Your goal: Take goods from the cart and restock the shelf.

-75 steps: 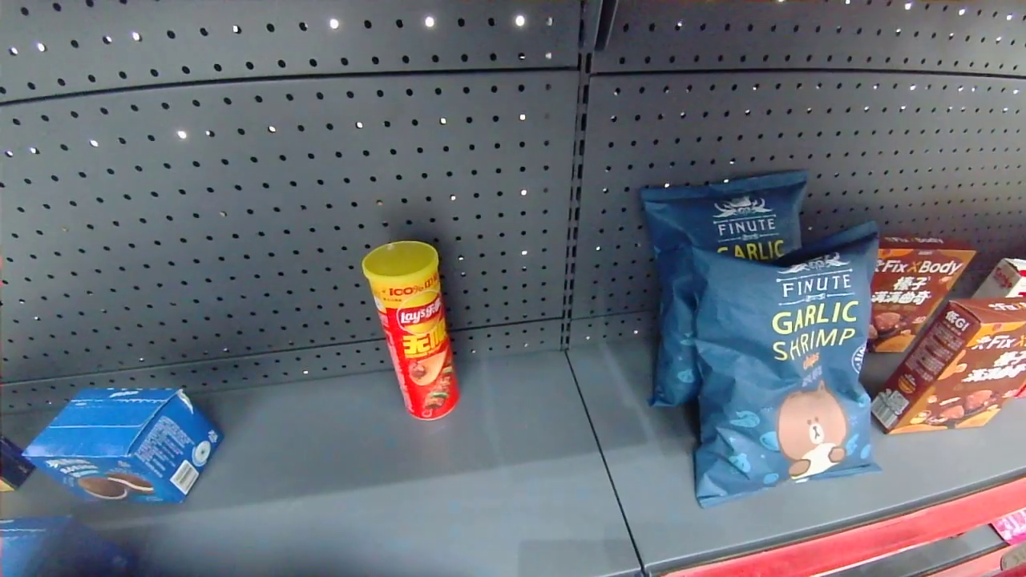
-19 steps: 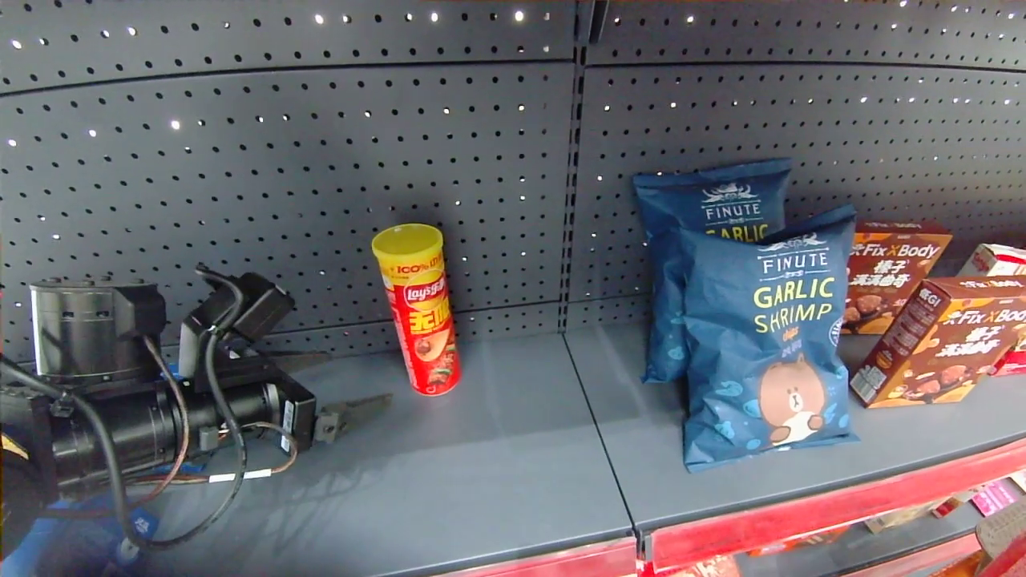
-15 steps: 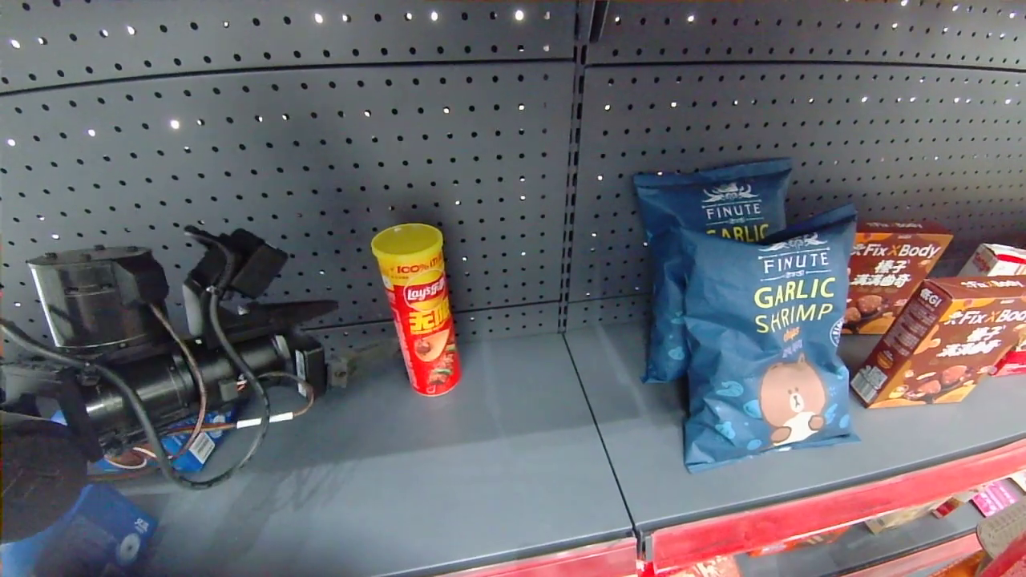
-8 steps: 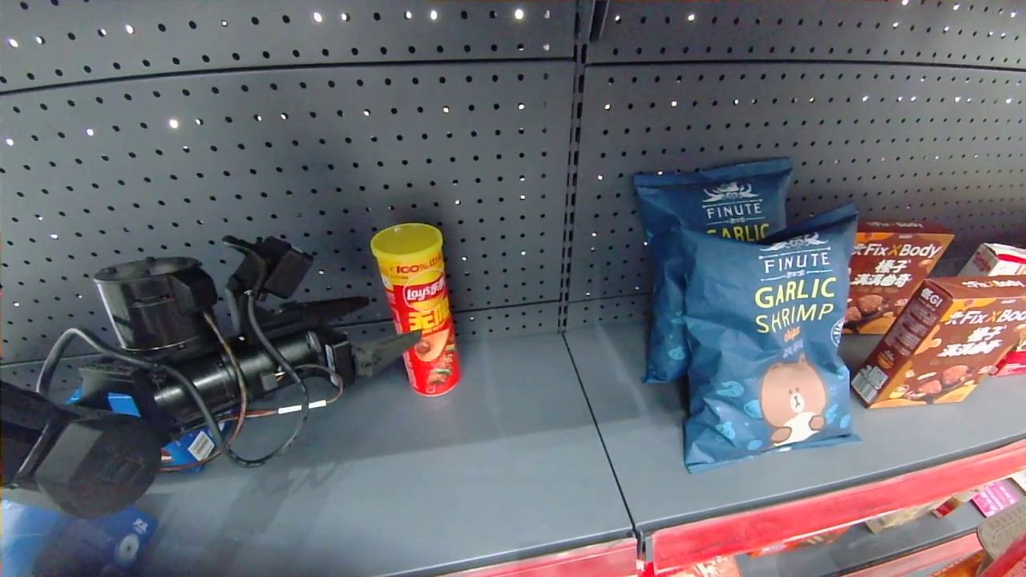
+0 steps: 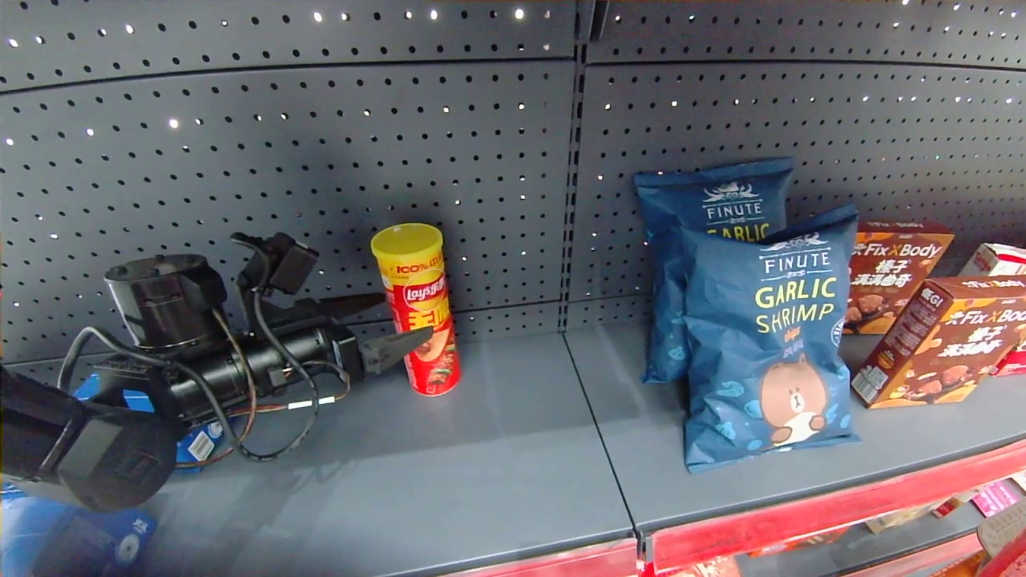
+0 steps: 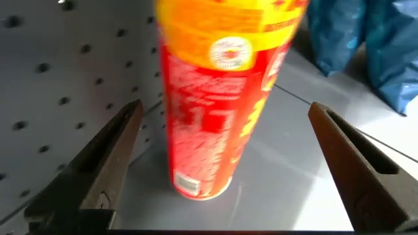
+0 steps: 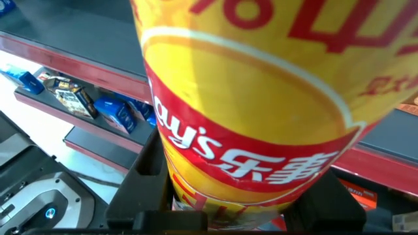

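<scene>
Toppling looms: left gripper [image 6: 225, 111], fingers [image 6: 108, 163] apart astride the red can [image 5: 417, 320], could knock it over, while right gripper [image 7: 228, 205] clamps a yellow can [image 7: 261, 124].

You count one chip can [image 5: 416, 308] in the head view and a second chip can [image 7: 261, 124] in the right wrist view. You also count two blue snack bags [image 5: 709, 232] [image 5: 769, 344], two brown boxes [image 5: 898, 276] [image 5: 938, 349], two blue boxes [image 5: 196, 447] [image 5: 96, 545] and one white box [image 5: 994, 260].
</scene>
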You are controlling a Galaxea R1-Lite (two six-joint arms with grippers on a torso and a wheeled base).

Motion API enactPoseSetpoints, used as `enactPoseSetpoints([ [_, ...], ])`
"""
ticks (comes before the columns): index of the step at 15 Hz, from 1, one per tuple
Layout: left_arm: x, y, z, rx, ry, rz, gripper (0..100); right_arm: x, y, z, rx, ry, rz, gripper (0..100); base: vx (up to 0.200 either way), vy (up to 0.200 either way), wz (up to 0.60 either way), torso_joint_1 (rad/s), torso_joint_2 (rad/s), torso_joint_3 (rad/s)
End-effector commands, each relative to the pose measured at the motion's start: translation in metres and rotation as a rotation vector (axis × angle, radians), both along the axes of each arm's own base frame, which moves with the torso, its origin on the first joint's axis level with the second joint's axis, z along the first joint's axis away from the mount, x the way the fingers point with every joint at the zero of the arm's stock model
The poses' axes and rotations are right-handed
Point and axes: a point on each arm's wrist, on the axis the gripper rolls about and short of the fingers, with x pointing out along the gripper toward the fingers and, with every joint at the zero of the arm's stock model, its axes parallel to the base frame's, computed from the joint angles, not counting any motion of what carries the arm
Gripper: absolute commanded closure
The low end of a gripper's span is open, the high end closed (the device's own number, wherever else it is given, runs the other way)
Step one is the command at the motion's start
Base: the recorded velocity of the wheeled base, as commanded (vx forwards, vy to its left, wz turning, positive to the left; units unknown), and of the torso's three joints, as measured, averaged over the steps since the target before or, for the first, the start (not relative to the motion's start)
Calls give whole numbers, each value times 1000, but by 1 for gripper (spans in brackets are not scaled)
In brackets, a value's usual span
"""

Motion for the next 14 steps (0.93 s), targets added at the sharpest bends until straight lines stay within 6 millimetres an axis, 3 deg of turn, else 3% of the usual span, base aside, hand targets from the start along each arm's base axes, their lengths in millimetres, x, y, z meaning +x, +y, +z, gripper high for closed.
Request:
enactPoseSetpoints([
  [1,4,-6,-2,0,3,-13,0,0,0,0,13,9,-2,100,0,0,0,0,0,0],
  [14,39,-21,-18,15,14,29,0,1,0,0,30,24,-8,100,0,0,0,0,0,0],
])
